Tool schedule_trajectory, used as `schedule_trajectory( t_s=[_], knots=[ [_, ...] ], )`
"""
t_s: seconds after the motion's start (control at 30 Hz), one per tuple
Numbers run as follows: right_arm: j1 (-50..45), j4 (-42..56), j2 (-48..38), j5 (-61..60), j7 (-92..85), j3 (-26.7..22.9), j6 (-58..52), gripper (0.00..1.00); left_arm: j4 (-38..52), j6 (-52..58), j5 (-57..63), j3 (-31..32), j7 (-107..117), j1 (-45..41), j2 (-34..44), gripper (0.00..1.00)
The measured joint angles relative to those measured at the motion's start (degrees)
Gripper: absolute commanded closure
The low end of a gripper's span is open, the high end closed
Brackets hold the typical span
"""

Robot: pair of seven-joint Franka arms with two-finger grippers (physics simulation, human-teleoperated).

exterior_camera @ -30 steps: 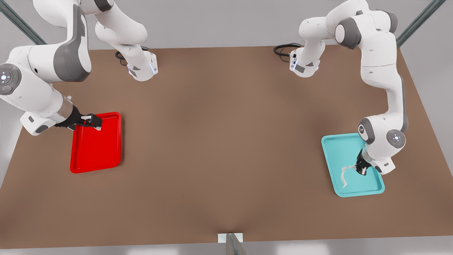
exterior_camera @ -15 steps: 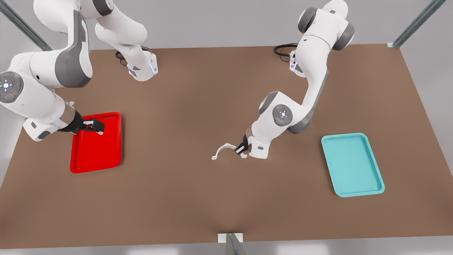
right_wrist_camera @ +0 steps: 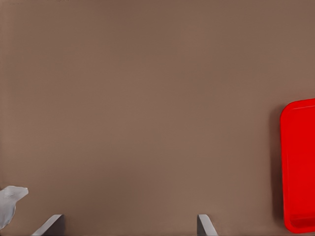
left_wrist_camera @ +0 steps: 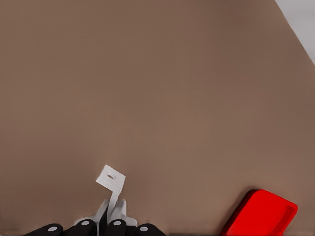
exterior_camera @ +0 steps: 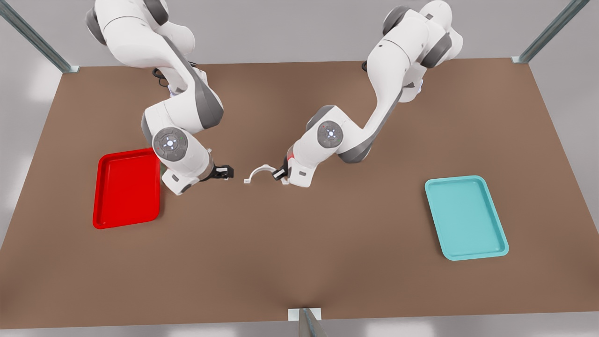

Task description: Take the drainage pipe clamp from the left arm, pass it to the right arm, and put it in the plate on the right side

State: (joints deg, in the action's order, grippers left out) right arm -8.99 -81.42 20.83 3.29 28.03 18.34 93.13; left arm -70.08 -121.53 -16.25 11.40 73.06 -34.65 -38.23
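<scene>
Now left gripper (exterior_camera: pixel 279 174) clamps drainage pipe clamp (exterior_camera: pixel 259 171); right gripper (exterior_camera: pixel 226 172) near, seemingly open.

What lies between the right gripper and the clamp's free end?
Only bare table: in the front view, a short gap separates the open right gripper from the clamp, held by the left gripper.

My left gripper (exterior_camera: pixel 281 174) sits mid-bench, just left of the front view's centre, fingers (left_wrist_camera: pixel 114 216) closed on one end tab of the drainage pipe clamp (exterior_camera: pixel 259 171). Forearm slopes down from a raised elbow; wrist is low and points toward the front view's left. My right gripper (exterior_camera: pixel 228 172) faces it from the front view's left, near the clamp's free end, not touching. Its fingers (right_wrist_camera: pixel 204 226) stand apart, nothing between them. Right elbow bent, wrist low.
</scene>
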Motion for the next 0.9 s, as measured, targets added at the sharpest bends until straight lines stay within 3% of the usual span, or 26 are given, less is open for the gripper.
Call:
schedule_trajectory(
  t_s=[0.33, 0.63, 0.67, 0.7, 0.73, 0.8, 0.9],
  knots=[
    [-3.8, -0.2, 1.7, -0.1, 14.7, 2.8, 3.4, 0.00, 0.0, 0.1, -3.0, 0.1, 3.1, -1.2, -1.1, 0.79],
    [-3.0, -6.0, 0.5, -0.2, 24.9, 4.3, 3.6, 0.00, 0.1, 0.1, -3.2, 0.3, 5.3, -1.2, -0.2, 0.79],
    [-3.0, -6.5, 0.6, -0.2, 26.0, 4.3, 3.5, 0.11, 0.1, 0.1, -3.2, 0.3, 5.5, -1.2, -0.2, 0.79],
    [-3.0, -6.7, 0.6, -0.2, 27.1, 4.4, 3.6, 0.50, 0.1, 0.2, -3.2, 0.3, 5.7, -1.3, -0.2, 0.79],
    [-3.0, -6.7, 0.7, -0.2, 28.1, 4.4, 3.7, 0.67, 0.1, 0.2, -3.2, 0.3, 5.9, -1.3, -0.2, 0.79],
    [-3.0, -6.7, 0.8, -0.2, 29.9, 4.4, 4.0, 0.79, 0.1, 0.3, -3.2, 0.4, 6.3, -1.3, -0.2, 0.79],
    [-3.1, -6.6, 1.0, -0.3, 32.4, 4.4, 4.8, 0.79, 0.1, 0.4, -3.2, 0.3, 6.7, -1.3, -0.2, 0.79]
  ],
)
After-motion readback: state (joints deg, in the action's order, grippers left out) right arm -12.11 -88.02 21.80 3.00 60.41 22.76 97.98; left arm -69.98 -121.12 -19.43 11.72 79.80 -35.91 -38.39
